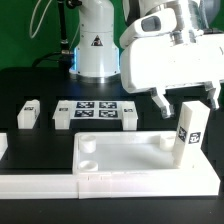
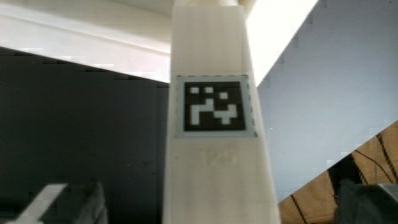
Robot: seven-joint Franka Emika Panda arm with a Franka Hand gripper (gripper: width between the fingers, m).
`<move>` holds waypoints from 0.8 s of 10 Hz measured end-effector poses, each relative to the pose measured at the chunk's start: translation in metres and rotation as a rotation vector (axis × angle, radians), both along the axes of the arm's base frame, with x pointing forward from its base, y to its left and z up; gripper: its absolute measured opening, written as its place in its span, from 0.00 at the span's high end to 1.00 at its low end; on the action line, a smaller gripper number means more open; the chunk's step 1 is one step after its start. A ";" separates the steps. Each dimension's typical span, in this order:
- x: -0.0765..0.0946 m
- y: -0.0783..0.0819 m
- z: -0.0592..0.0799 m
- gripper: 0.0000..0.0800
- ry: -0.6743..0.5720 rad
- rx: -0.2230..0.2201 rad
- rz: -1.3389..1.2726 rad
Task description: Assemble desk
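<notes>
The desk top [image 1: 112, 140], a white tray with a raised rim, lies near the front of the black table. A white square leg [image 1: 190, 132] with a black-and-white tag stands upright in its corner at the exterior view's right. My gripper [image 1: 185, 100] hangs just over the leg's upper end, open, with one finger on each side of it. In the wrist view the leg [image 2: 217, 120] fills the middle, and dark gaps separate it from both fingers [image 2: 63, 205]. Another leg [image 1: 27, 115] lies on the table at the exterior view's left.
The marker board [image 1: 95, 113] lies behind the tray. The robot's white base [image 1: 97, 50] stands at the back. A long low white strip [image 1: 35, 182] runs along the front left, and a further white part [image 1: 3, 148] shows at the left edge.
</notes>
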State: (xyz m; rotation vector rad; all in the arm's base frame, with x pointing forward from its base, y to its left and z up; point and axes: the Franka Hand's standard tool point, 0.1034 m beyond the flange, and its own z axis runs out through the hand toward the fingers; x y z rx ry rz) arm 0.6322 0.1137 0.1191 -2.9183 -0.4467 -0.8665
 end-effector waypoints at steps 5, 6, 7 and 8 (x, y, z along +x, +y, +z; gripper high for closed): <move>0.008 -0.001 0.000 0.19 0.095 0.000 -0.004; 0.003 0.003 -0.005 0.19 0.198 0.001 -0.010; 0.008 0.004 -0.002 0.19 0.247 -0.010 0.008; 0.010 -0.001 -0.003 0.19 0.265 -0.016 0.013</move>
